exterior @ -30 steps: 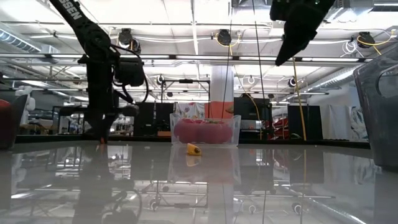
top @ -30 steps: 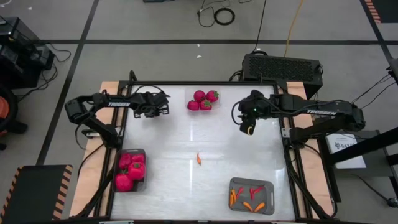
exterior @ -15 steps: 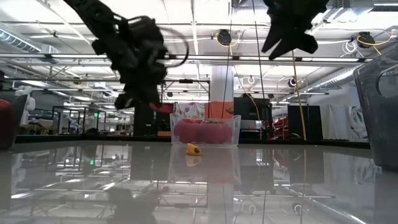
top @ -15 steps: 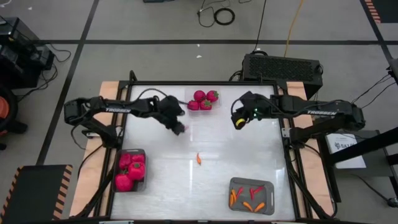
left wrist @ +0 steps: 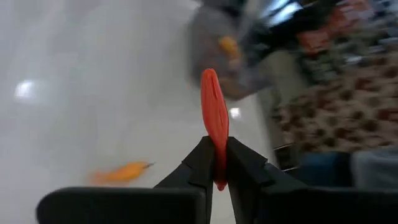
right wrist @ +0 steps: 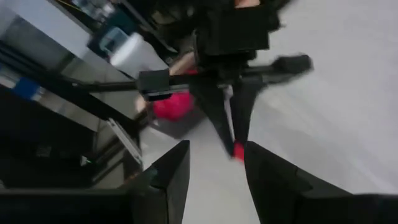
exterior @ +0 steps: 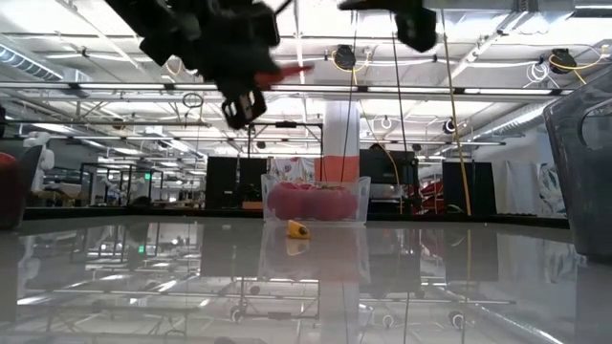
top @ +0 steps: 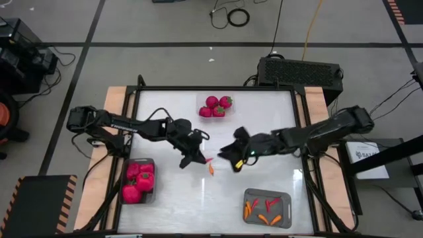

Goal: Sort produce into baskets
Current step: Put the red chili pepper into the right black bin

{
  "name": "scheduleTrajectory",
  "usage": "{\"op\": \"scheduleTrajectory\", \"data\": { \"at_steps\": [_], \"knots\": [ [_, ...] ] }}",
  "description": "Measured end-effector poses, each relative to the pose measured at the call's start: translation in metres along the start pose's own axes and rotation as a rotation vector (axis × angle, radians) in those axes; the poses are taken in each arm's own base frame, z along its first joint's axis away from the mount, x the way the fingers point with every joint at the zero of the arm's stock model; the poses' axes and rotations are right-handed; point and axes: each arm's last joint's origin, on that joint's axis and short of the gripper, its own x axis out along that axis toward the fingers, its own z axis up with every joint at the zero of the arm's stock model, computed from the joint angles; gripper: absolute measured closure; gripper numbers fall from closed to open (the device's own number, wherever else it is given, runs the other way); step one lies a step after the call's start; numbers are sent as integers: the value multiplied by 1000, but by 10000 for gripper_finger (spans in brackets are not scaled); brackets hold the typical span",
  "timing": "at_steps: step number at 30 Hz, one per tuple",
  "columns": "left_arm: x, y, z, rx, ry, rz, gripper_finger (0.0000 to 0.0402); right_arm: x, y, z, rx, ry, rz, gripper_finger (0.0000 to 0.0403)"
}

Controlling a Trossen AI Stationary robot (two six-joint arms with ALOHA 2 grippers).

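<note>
Slender red piece (left wrist: 214, 118) pinched aloft, orange piece (top: 211, 169) lying mid-table

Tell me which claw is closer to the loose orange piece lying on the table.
Left. The left claw, shut on a slender red piece, is just beside the orange piece. The right claw, open, is a bit farther off on its other side.
</note>
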Motion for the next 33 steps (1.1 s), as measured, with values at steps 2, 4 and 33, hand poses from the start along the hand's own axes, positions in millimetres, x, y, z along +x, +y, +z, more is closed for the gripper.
{"op": "scheduleTrajectory", "data": {
  "at_steps": [2, 4, 33],
  "knots": [
    [2, -7, 3, 12, -27, -64, 364, 14, 2, -6, 2, -13, 25, 256],
    [4, -12, 4, 19, -37, -87, 364, 25, 1, -11, -4, -8, 23, 248],
    [5, -13, 6, -28, -99, -5, 364, 47, -16, -23, -16, 116, -27, 206]
  ]
}}
